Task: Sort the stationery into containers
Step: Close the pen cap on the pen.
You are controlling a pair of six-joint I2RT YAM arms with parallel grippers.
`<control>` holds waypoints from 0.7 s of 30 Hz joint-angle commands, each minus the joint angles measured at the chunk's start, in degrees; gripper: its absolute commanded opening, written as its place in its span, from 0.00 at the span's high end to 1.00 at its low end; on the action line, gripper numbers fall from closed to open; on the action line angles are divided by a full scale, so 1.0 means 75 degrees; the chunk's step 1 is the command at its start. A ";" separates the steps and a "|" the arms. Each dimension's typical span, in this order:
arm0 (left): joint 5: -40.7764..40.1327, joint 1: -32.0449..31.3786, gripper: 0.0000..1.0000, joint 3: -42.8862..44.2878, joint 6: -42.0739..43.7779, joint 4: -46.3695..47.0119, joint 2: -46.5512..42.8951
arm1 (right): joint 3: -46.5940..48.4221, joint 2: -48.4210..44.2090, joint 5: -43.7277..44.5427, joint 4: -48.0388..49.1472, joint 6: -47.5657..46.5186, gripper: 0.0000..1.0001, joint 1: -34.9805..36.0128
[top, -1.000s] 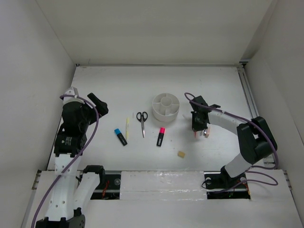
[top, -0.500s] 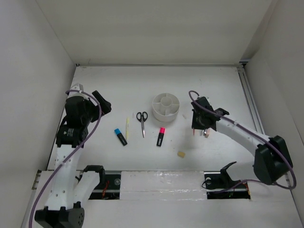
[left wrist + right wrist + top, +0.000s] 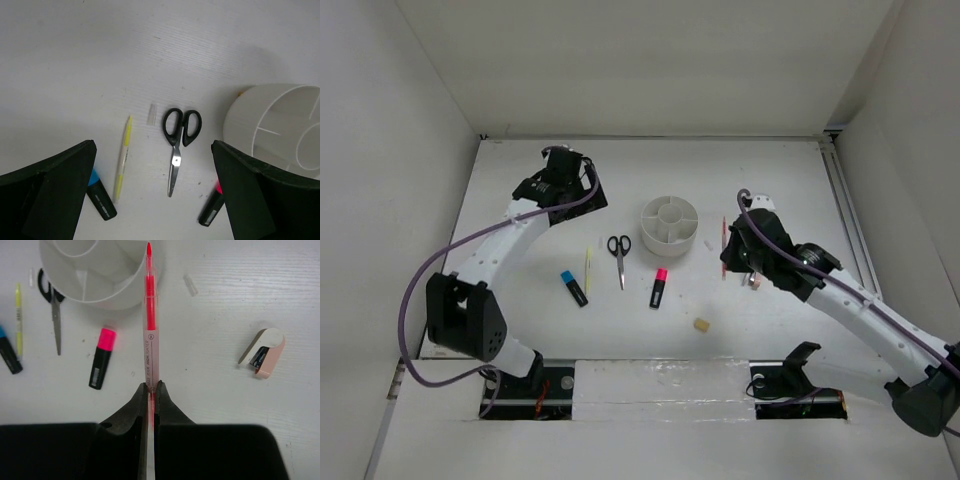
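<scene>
Right gripper (image 3: 151, 386) is clamped on the red pen (image 3: 149, 315), just right of the organiser (image 3: 670, 246); the pink and white stapler lies on the table (image 3: 770, 180) beside it; left gripper (image 3: 575, 185) hangs at far left, jaws wide apart; scissors (image 3: 177, 145), yellow pen (image 3: 123, 160), blue highlighter (image 3: 574, 288), pink highlighter (image 3: 659, 288) and tan eraser (image 3: 701, 324) lie near of the organiser.

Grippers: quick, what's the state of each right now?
Left gripper: open, holding nothing.
Right gripper: closed on the red pen.
</scene>
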 commanded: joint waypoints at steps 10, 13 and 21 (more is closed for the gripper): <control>-0.0226 -0.0124 0.15 -0.0133 -0.0214 0.0665 0.1338 | 0.0030 -0.1124 -0.0002 -0.0372 -0.0084 1.00 0.0494; 0.0042 -0.0124 0.21 0.0089 -0.0072 0.0735 0.1689 | -0.0053 -0.1300 -0.0071 -0.0290 -0.0154 1.00 0.0494; -0.0027 -0.0124 0.48 0.0910 0.0291 -0.0014 0.2721 | 0.0017 -0.1394 -0.0142 -0.0384 -0.0224 1.00 0.0565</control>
